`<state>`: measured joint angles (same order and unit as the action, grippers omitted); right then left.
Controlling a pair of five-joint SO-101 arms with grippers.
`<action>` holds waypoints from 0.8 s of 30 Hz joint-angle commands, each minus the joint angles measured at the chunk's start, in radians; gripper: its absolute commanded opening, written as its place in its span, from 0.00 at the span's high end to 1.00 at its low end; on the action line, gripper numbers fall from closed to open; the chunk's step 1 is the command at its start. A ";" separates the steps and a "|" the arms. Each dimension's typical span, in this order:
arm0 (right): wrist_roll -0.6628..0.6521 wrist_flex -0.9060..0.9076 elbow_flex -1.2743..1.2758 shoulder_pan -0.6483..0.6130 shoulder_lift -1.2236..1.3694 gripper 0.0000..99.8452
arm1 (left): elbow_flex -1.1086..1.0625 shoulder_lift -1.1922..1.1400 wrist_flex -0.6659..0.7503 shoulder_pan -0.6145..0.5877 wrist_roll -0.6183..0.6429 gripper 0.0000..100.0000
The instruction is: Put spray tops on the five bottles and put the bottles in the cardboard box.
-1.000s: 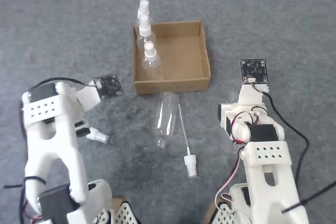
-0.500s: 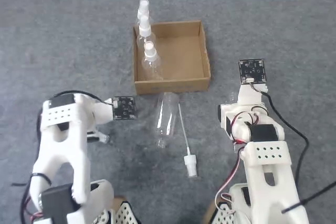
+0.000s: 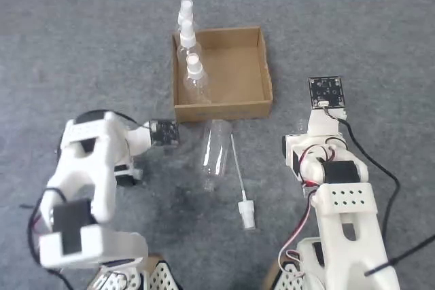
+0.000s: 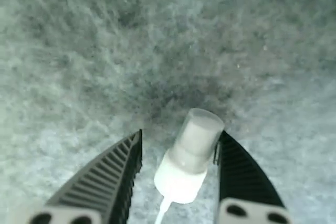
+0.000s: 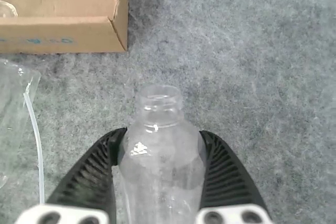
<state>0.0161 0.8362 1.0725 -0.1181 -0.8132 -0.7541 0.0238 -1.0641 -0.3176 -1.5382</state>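
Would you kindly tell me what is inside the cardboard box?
Two bottles with spray tops stand along one wall of the cardboard box; beside them its cardboard floor shows. A third bottle's base is hidden behind them, so I cannot tell whether it is inside.

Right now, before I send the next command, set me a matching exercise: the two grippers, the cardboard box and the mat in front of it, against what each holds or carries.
Column one
1. left gripper
2. right gripper
3. cardboard box
4. mat in front of the box

Column two
a. topped bottles standing along one wall
b. an uncapped bottle, clamped
c. a bottle on its side and a loose spray top with a long tube
d. a spray top, jaws open around it

Pairs: 1-d, 2-b, 3-a, 4-c
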 commanded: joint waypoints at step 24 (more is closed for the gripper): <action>-0.015 -0.027 -0.014 0.015 -0.035 0.99 | 0.243 -0.077 -0.288 0.109 0.287 0.81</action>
<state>0.0161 0.8362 1.0725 -0.1181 -0.8132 -0.5455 -0.0621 -1.3418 -0.1857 -1.2712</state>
